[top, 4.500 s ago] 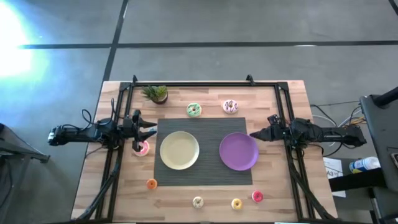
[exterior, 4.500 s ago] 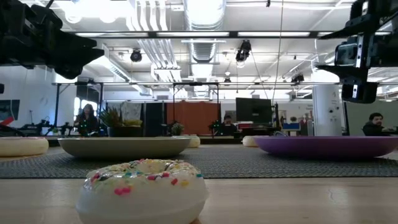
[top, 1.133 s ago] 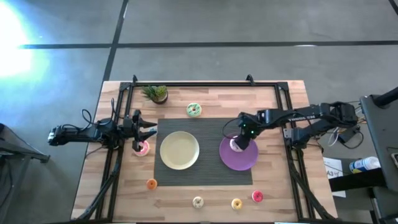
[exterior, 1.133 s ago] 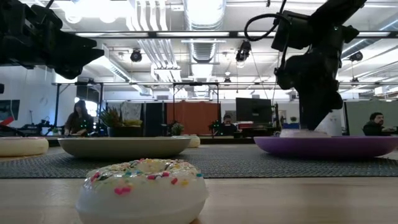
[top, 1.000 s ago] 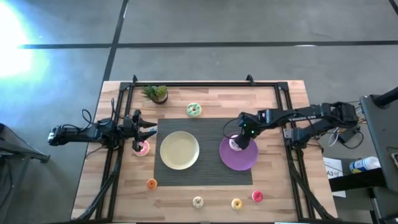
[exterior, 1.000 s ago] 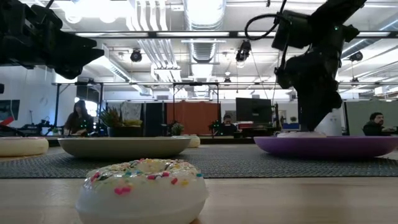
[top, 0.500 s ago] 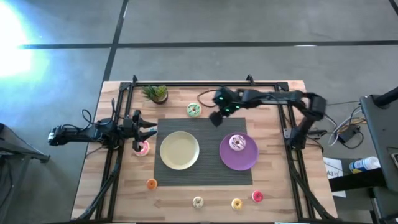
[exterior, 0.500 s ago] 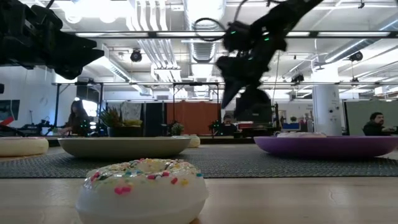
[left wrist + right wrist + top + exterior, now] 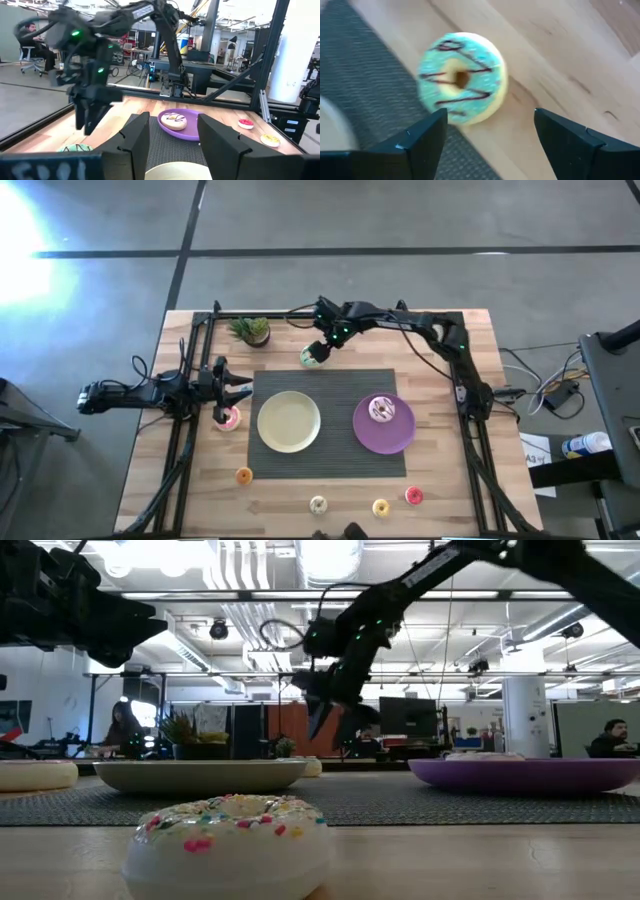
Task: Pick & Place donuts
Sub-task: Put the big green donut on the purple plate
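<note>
A green-iced donut lies flat on the wood by the mat's far edge. My right gripper hangs above it, open, one finger on either side in the right wrist view, touching nothing. A white-pink donut lies on the purple plate. My left gripper waits open at the mat's left edge, beside a pink donut. Orange, cream, yellow and red donuts lie along the near edge.
A yellow plate sits on the grey mat, left of the purple plate. A small potted plant stands at the far left. Black frame rails run along the table's sides. People sit in the room beyond the table.
My right gripper has left the white-pink donut lying on the purple plate, risen, and swung toward the table's far edge and left. It now stands over the green donut. The left arm has kept still.
</note>
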Tool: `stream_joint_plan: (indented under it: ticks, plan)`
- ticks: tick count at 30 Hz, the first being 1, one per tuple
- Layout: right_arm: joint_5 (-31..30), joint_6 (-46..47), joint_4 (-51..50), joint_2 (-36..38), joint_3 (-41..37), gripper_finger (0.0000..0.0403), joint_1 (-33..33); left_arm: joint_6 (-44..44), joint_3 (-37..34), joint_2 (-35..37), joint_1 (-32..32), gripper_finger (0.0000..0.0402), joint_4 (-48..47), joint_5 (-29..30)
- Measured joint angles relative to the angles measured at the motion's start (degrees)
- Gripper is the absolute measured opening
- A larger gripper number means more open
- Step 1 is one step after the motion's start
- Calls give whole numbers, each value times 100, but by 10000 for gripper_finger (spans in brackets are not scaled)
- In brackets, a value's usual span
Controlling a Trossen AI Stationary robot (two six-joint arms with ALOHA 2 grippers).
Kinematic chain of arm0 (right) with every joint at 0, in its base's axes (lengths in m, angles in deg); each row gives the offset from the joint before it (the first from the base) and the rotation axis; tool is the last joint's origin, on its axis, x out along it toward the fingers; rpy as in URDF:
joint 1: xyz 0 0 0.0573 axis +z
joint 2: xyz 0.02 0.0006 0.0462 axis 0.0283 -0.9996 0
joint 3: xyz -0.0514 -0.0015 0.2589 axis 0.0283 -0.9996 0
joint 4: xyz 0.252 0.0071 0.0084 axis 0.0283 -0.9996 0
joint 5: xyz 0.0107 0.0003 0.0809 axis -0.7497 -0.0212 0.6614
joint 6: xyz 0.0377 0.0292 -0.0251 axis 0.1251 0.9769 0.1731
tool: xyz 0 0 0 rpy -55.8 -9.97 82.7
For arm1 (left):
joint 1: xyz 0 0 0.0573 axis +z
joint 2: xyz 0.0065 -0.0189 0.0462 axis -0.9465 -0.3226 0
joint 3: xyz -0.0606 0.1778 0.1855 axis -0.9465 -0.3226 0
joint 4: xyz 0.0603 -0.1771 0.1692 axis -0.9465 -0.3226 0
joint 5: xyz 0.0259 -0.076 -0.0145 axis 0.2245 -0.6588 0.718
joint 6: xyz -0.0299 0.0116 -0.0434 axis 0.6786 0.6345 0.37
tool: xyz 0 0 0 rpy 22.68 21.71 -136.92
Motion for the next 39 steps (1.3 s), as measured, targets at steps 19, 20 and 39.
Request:
stream_joint_plan:
  ticks: [19, 20, 39]
  plan:
    - [-151, -350, -1815, -1579, 2576, 255, -57, 0, 0, -2, 2, 140, 2, 0]
    - [-162, -336, -1841, -1583, 2585, 251, -57, -2, 0, -2, 2, 140, 2, 2]
    - [428, -181, -1527, -1543, 3178, 265, 36, -1, 0, -2, 2, 140, -5, 0]
